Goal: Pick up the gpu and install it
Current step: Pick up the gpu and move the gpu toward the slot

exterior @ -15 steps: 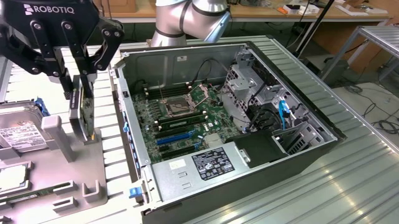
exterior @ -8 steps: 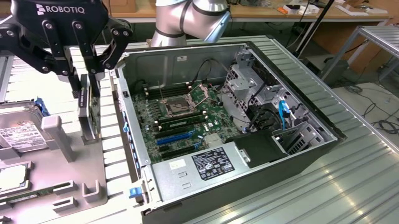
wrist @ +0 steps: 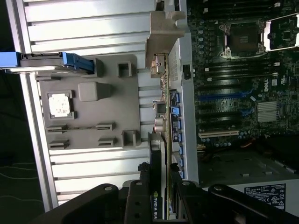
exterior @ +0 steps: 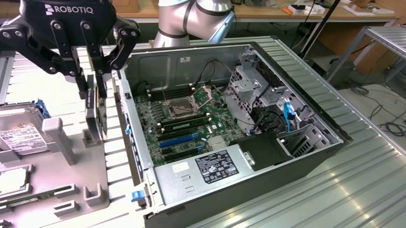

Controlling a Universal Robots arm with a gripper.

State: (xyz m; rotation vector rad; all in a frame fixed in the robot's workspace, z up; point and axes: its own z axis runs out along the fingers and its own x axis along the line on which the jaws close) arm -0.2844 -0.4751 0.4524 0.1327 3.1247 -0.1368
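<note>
The gpu [exterior: 96,114] is a thin black card standing on edge beside the open computer case's outer wall, over the grey parts tray. My gripper [exterior: 95,88] comes down from above, and its two black fingers are closed on the card's upper edge. The card's lower end hangs in the air, clear of the tray's holders. In the wrist view the gpu [wrist: 162,116] is edge-on, running away from my gripper [wrist: 161,186], with the case wall right next to it.
The open computer case [exterior: 330,128] lies on its side with the motherboard [exterior: 184,118] and blue expansion slots [exterior: 178,140] exposed. The grey tray [exterior: 76,166] also holds a hard drive [exterior: 22,135], a memory stick [exterior: 32,197] and a processor [wrist: 60,105]. A ribbed metal table [exterior: 355,190] lies all around.
</note>
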